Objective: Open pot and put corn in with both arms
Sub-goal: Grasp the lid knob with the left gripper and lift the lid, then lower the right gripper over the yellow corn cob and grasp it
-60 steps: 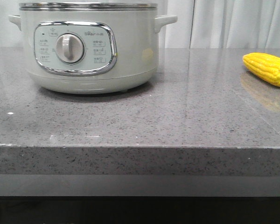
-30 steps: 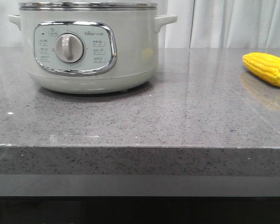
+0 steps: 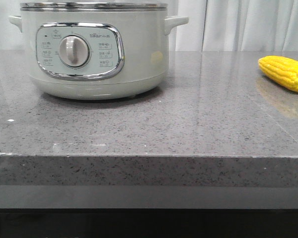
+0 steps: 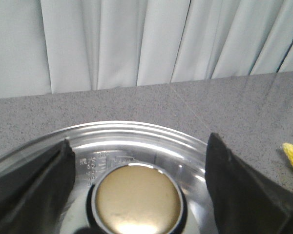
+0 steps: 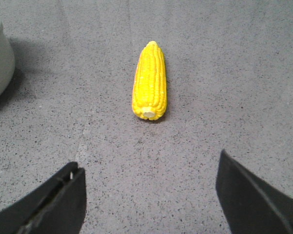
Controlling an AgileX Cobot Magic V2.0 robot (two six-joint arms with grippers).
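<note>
1. The left claw point(image 4: 136, 187) hangs spread wide over the glass lid point(image 4: 136, 141), its two fingers point(image 4: 34, 190) flanking the round gold knob point(image 4: 138, 199) without touching it.
2. The cream-white pot point(image 3: 92, 49) stands closed on the grey speckled counter point(image 3: 188, 124), below this claw.
3. The right claw point(image 5: 149, 200) is likewise spread, gripping nothing; the corn point(image 5: 149, 81) lies on the counter ahead of its fingertips, well apart from the pot.

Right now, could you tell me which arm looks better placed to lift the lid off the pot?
Left, probably. The left gripper is open over the glass lid, its fingers either side of the gold knob. The right gripper faces the corn instead.
</note>
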